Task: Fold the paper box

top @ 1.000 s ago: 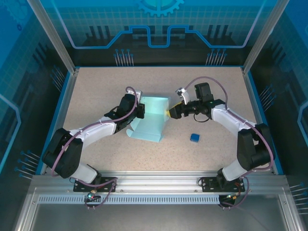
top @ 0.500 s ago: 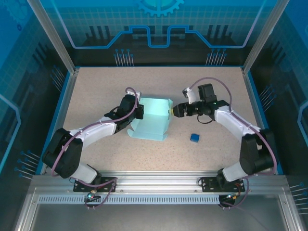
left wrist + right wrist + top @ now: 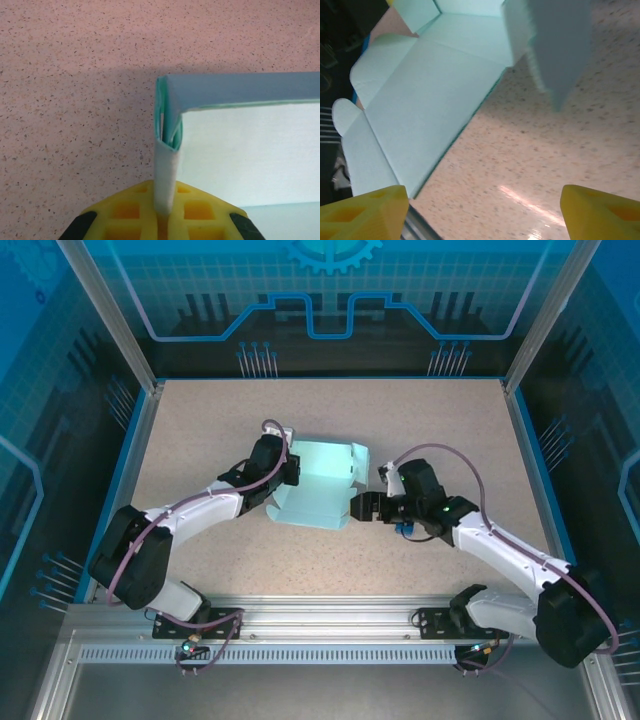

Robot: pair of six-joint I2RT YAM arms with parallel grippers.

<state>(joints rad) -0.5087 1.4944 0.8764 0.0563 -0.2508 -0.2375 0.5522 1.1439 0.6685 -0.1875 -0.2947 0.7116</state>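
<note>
The paper box (image 3: 322, 490), pale aqua card and partly folded, lies mid-table with walls standing at its left and far sides. My left gripper (image 3: 286, 472) is at its left edge, shut on a doubled-over wall (image 3: 165, 170) pinched between the yellow fingers (image 3: 135, 210). My right gripper (image 3: 353, 508) hovers at the box's near right corner, open, with bare table between its fingertips (image 3: 365, 210). In the right wrist view the box's flat panel (image 3: 430, 90) stretches away to the left, and a raised flap (image 3: 555, 45) is blurred at the top.
The speckled beige tabletop (image 3: 440, 420) has a raised blue rim (image 3: 525, 455) on its sides. Aluminium frame posts (image 3: 548, 315) rise at the far corners. The right arm's forearm (image 3: 500, 550) stretches across the near right of the table.
My right arm has swung from beside the box's right edge toward the near side, to its near right corner, with its jaws spreading a little. The box's right flap has shifted. The left gripper has kept its grip.
</note>
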